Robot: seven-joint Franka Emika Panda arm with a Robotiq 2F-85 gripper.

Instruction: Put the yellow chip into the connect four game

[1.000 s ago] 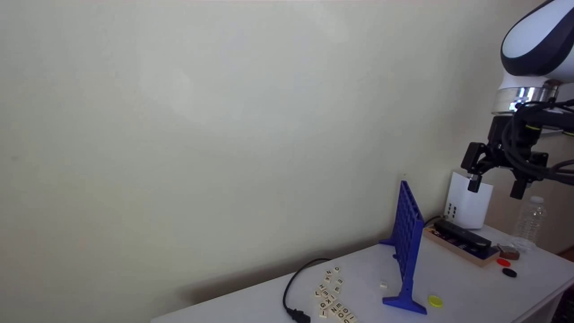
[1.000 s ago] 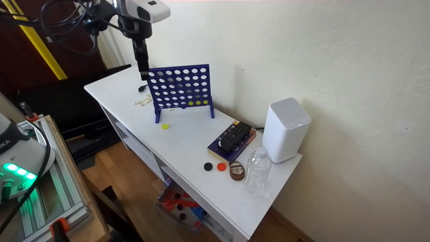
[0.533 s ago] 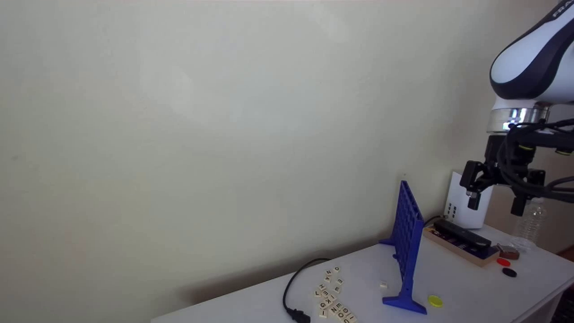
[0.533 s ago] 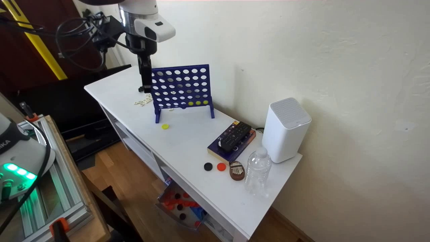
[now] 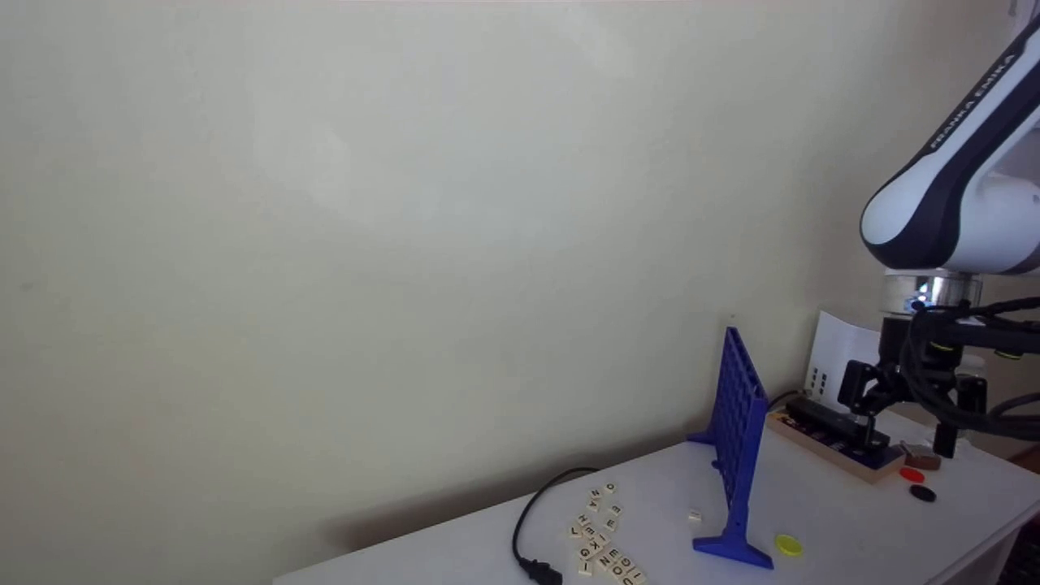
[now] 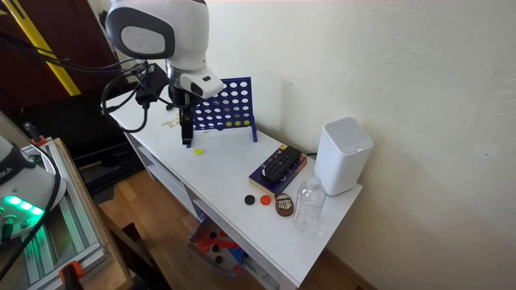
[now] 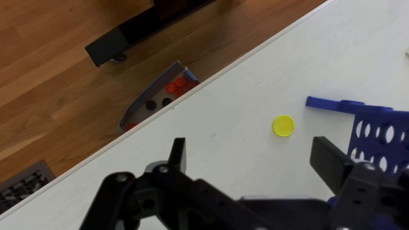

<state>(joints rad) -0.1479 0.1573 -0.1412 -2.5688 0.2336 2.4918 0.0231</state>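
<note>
Wrist view: gripper [image 7: 250, 153] with its fingers spread wide, white tabletop [image 7: 220, 115] showing between them.
Yellow chip [image 7: 283, 125]: flat on the tabletop ahead of the fingertips [image 7: 176, 151] — nearer the finger that overlaps the connect four game [image 7: 372, 143], and near one of the game's feet, apart from it.
Game slots: partly behind the gripper in an exterior view; three yellow discs [image 6: 238, 123] sit side by side in the bottom row.
Bin [image 7: 159, 82]: lower than the gripper, past the table edge; red discs [image 7: 171, 87] and black discs [image 7: 150, 105] inside, plus something blue [image 6: 237, 254] in an exterior view.
Bottle [image 6: 309, 205]: clear, capped, well apart from the gripper — contents hard to tell.
Arm [image 5: 910, 211]: "FRANKA EMIKA" along the link above the gripper.
Arm base [image 6: 36, 189]: well apart from the gripper; "IKA" can be read on a dark band.
Letter tiles [image 5: 595, 545]: across the game from the gripper in an exterior view; K, G, N, O and E legible.
Book [image 6: 283, 184]: well apart from the gripper, under a black remote [image 6: 282, 161]; its cover print is too small to read.
</note>
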